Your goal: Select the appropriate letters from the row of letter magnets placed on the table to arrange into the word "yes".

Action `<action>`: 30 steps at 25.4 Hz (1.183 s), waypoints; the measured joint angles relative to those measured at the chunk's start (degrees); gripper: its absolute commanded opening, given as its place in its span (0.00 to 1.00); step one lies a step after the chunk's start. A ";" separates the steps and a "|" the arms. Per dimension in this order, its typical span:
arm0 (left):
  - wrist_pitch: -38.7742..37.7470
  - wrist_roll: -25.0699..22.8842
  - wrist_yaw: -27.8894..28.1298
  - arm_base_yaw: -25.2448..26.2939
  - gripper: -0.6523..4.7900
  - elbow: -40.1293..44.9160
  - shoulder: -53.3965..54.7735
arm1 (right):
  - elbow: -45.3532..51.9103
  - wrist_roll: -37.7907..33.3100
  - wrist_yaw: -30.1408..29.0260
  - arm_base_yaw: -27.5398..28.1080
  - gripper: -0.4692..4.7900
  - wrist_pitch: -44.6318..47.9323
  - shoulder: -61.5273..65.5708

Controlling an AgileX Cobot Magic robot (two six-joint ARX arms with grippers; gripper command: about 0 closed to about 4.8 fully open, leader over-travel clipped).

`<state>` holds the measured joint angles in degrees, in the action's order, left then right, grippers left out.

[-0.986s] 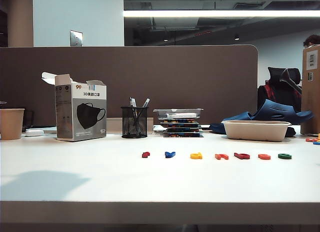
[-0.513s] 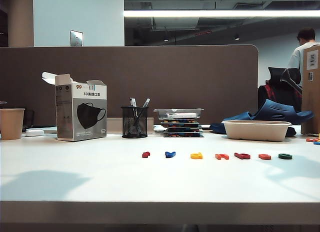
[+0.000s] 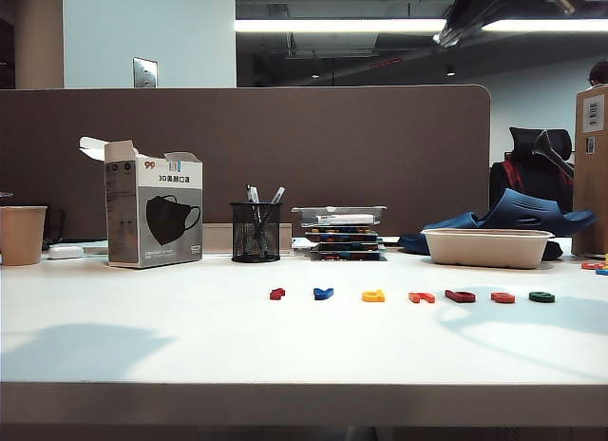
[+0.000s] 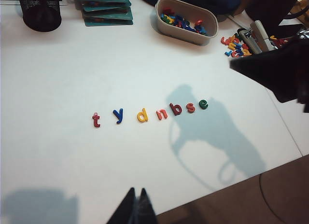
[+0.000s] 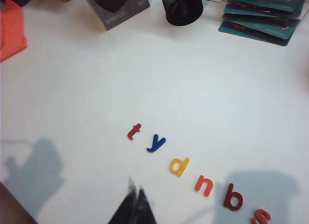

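Seven letter magnets lie in a row on the white table [image 3: 142,336]: dark red t [image 3: 276,294], blue y [image 3: 323,294], yellow d [image 3: 373,296], orange n [image 3: 421,297], crimson b [image 3: 460,296], orange-red s [image 3: 503,297], green e [image 3: 541,297]. The left wrist view shows the y [image 4: 119,116], s [image 4: 190,107] and e [image 4: 203,104] well beyond my left gripper [image 4: 136,190], which hangs shut and empty near the table's front edge. My right gripper [image 5: 135,187] is shut and empty, high above the table short of the y [image 5: 156,143]. The s [image 5: 260,216] is at the frame's edge; the e is out of that view.
At the back stand a paper cup [image 3: 21,235], a mask box [image 3: 152,216], a mesh pen holder [image 3: 256,232], stacked trays [image 3: 342,234] and a beige tub of letters [image 4: 186,20]. Loose letters [image 4: 232,44] lie far right. The right arm [image 3: 494,9] crosses overhead.
The right arm has swung into the top right of the exterior view, and its shadow has spread over the right of the table. The letters have not moved.
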<state>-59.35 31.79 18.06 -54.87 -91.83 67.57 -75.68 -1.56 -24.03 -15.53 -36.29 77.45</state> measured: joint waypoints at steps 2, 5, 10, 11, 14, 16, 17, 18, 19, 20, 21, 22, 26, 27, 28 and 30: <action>0.00 0.00 0.00 0.00 0.11 0.00 0.11 | 0.00 1.18 -0.17 -0.94 0.09 -0.09 1.18; -0.02 -0.02 0.00 0.00 0.11 0.00 0.11 | 0.00 1.90 -0.15 -1.44 0.09 -0.04 2.36; -0.02 0.00 0.00 0.00 0.11 0.00 0.20 | 0.00 3.37 0.04 -2.73 0.09 0.33 5.33; 0.00 0.00 0.00 0.00 0.11 0.00 0.22 | 0.00 3.43 0.15 -2.78 0.09 0.61 5.73; 0.00 0.00 0.00 0.00 0.11 0.00 0.37 | 0.00 3.56 0.22 -3.50 0.09 2.36 7.41; -0.02 0.00 0.00 0.00 0.11 0.00 0.37 | -0.11 3.61 0.31 -4.26 0.09 3.54 8.11; -0.02 0.00 -0.02 0.00 0.11 0.00 0.37 | -0.72 3.72 0.22 -4.94 0.09 3.96 9.14; 0.00 0.00 0.00 0.00 0.11 0.00 0.37 | -1.16 4.13 0.20 -5.46 0.09 4.33 9.94; -0.02 0.00 0.00 0.00 0.11 0.00 0.37 | -1.70 4.61 0.24 -6.40 0.09 4.46 11.26; 0.00 0.00 0.00 0.00 0.11 0.00 0.37 | -2.08 4.81 0.26 -6.78 0.09 4.46 12.09; -0.02 0.00 -0.02 0.00 0.11 0.00 0.37 | -2.71 5.53 0.42 -7.48 0.09 4.85 13.57; -0.02 0.00 0.00 0.00 0.11 0.00 0.37 | -3.28 6.14 0.90 -8.24 0.09 5.20 15.32; 0.00 0.00 0.00 0.00 0.11 0.00 0.37 | -5.07 7.50 1.38 -9.29 0.09 5.64 19.52; -0.02 0.00 0.00 0.00 0.11 0.00 0.37 | -5.84 8.09 1.42 -9.44 0.13 5.77 21.16; -0.02 0.00 0.00 0.00 0.11 0.00 0.35 | -6.14 8.76 1.46 -9.68 0.18 5.84 21.99; -0.02 -0.02 -0.02 0.00 0.11 0.02 0.37 | -6.43 10.29 1.49 -10.16 0.21 6.34 24.04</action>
<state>-59.37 31.77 18.04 -54.87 -91.81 67.94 -82.11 8.73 -22.55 -25.69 -29.95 101.49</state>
